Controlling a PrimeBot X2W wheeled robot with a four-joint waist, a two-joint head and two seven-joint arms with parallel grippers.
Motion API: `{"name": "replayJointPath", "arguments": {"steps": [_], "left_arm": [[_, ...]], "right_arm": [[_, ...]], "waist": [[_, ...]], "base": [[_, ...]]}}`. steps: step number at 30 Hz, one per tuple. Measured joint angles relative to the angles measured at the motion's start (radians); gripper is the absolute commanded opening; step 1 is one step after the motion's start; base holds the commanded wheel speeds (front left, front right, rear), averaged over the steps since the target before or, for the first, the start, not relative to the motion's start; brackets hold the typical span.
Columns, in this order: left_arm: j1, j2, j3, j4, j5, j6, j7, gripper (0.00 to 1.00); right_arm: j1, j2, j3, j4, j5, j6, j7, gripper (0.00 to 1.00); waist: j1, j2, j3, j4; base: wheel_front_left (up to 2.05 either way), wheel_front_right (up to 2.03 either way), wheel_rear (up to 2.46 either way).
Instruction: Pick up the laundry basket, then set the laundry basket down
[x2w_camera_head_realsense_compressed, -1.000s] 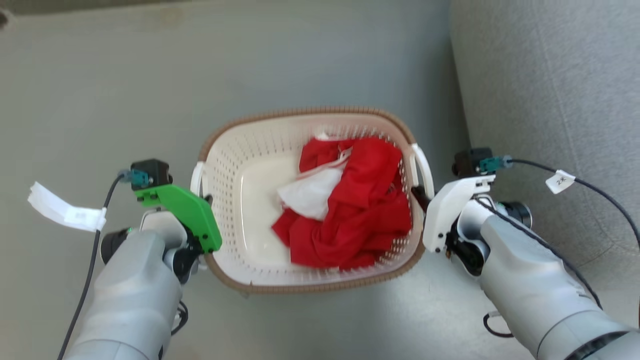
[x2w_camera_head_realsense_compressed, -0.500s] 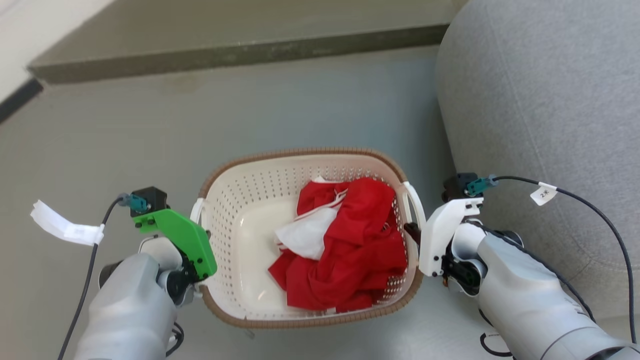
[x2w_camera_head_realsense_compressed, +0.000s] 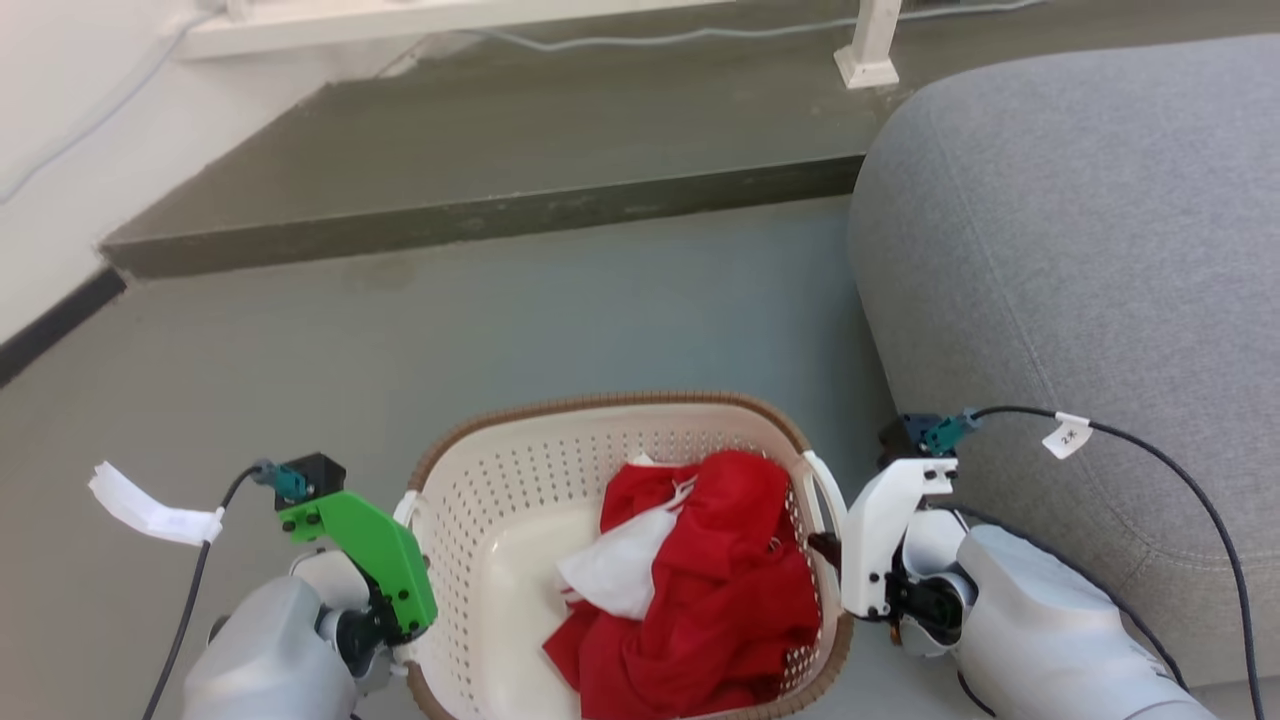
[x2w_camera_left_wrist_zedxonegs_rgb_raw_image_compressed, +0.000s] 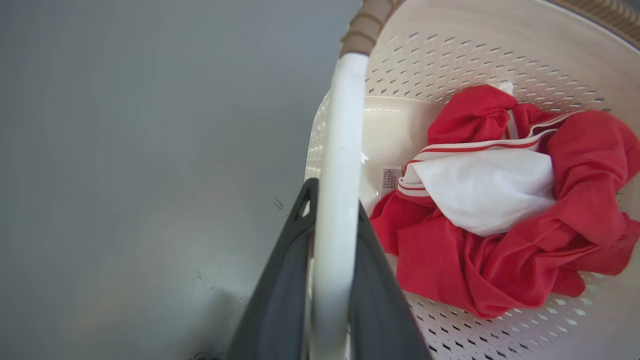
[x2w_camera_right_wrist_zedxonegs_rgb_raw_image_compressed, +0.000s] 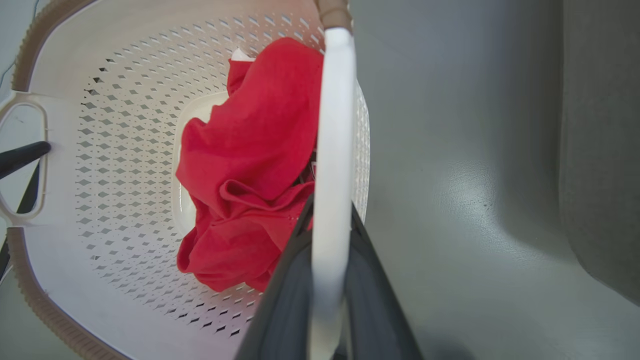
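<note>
The laundry basket (x2w_camera_head_realsense_compressed: 600, 401) is held between both arms above the grey floor (x2w_camera_head_realsense_compressed: 500, 320), just beside the sofa (x2w_camera_head_realsense_compressed: 1080, 250), with red and white cloth (x2w_camera_head_realsense_compressed: 730, 580) bunched toward its right side. The left end effector (x2w_camera_left_wrist_zedxonegs_rgb_raw_image_compressed: 334, 210) is clamped on the left loop handle (x2w_camera_left_wrist_zedxonegs_rgb_raw_image_compressed: 340, 150), and the right end effector (x2w_camera_right_wrist_zedxonegs_rgb_raw_image_compressed: 330, 210) on the right handle (x2w_camera_right_wrist_zedxonegs_rgb_raw_image_compressed: 335, 125)
</note>
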Motion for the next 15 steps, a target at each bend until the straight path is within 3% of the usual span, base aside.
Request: {"name": "replayJointPath", "arguments": {"steps": [15], "left_arm": [[0.08, 0.007, -0.002, -0.001, -0.046, 0.0, 0.047, 0.0]], "right_arm": [[0.053, 0.001, 0.023, 0.0, 0.054, 0.0, 0.043, 0.0]], "waist": [[0.0, 0.0, -0.078, -0.019]], "base": [[0.0, 0.0, 0.0]]}}
